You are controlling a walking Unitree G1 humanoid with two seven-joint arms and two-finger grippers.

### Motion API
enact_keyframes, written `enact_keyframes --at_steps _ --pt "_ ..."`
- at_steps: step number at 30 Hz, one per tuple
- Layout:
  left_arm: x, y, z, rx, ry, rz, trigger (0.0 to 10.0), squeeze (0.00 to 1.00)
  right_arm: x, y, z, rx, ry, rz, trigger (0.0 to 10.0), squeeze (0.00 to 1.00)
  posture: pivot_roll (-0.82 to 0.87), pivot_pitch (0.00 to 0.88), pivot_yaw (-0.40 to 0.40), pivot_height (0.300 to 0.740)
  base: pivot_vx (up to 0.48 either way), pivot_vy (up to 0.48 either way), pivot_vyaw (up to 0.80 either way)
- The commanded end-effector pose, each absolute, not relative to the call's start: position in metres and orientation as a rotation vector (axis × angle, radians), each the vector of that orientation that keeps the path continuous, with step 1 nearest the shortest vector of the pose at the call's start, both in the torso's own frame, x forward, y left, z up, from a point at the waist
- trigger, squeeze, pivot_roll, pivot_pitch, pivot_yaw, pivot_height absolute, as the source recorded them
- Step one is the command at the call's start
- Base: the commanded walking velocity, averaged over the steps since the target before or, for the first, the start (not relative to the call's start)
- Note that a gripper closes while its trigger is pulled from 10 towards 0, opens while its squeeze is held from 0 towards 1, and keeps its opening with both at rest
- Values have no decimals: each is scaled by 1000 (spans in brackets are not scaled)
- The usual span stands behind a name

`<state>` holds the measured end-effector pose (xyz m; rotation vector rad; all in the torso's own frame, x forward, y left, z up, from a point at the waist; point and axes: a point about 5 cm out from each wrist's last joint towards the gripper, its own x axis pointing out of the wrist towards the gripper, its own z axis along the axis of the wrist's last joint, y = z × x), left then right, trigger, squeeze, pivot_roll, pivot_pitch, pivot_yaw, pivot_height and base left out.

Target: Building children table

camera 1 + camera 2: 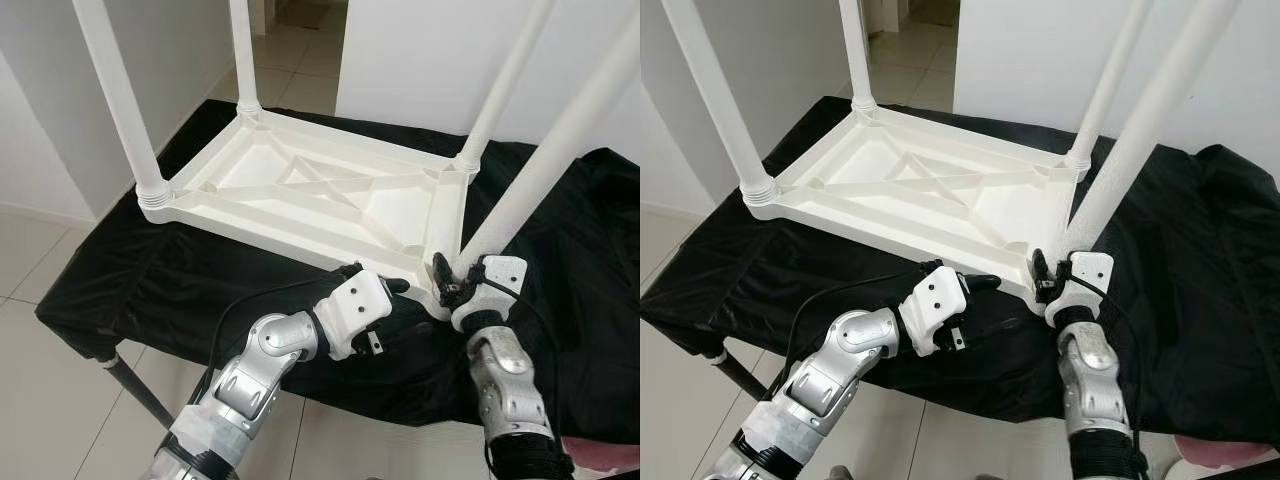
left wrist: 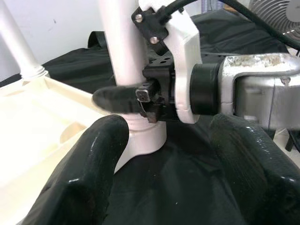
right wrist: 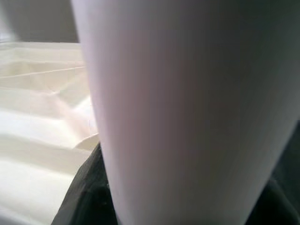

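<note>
Children table [image 1: 320, 195]: white plastic, lying upside down on the black cloth [image 1: 180, 270], ribbed underside facing up, cross-bracing visible in the middle.
Legs: four white tubular legs stand up from the corners. Far-left leg [image 1: 243, 55], near-left leg [image 1: 120, 100] and far-right leg [image 1: 505, 85] sit in their corner sockets. Near-right leg [image 1: 560, 130] rises at the corner closest to the robot, leaning slightly to the right.
Support: tabletop draped in the black cloth, one dark leg [image 1: 135, 385] of it showing below the cloth at the left; pale tiled floor [image 1: 40, 390] around it.
Right gripper [image 1: 455, 282]: at the base of the near-right leg, jaws closed around the leg just above its socket. Right wrist view has the leg [image 3: 187, 112] up close, blurred, with the table's underside [image 3: 42, 93] beside it.
Left gripper [image 1: 385, 285]: just left of that same corner, low over the cloth, pointing toward the leg base. Jaws spread apart, holding nothing; the left wrist view shows its two black fingers [image 2: 84, 173] apart, with the right gripper [image 2: 136, 98] clamped on the leg [image 2: 124, 47] beyond them.
Background: white walls, doorway to a tiled passage behind the table.
</note>
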<state>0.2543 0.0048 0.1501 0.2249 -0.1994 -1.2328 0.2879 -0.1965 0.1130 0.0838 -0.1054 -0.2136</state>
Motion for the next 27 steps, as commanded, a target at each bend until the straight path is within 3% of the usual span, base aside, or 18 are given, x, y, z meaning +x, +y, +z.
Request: enact_keyframes --at_steps 1,6,10,17,18,27 --pt "255 3 147 224 -184 -1218 10000 0 282 -208 103 161 -56 -419 10000 0 -83 0 -43 740 0 0 0" --pt "254 2 147 222 -184 -1218 10000 0 279 -197 97 208 -22 -529 10000 0 -79 0 -46 740 0 0 0" --pt "254 3 147 216 -183 -1211 10000 0 280 -175 97 234 -14 -461 10000 0 -67 0 -53 740 0 0 0" --pt "256 0 150 209 -191 -1200 10000 0 280 -177 103 238 -61 -420 10000 0 -63 0 -56 740 0 0 0" --pt "257 0 150 206 -193 -1196 10000 0 280 -176 104 244 -73 -409 10000 1000 -63 0 -54 740 0 0 0" --pt "259 0 150 167 -156 -1183 10000 0 278 -179 106 256 -92 -392 10000 1000 -65 0 -55 740 0 0 0"
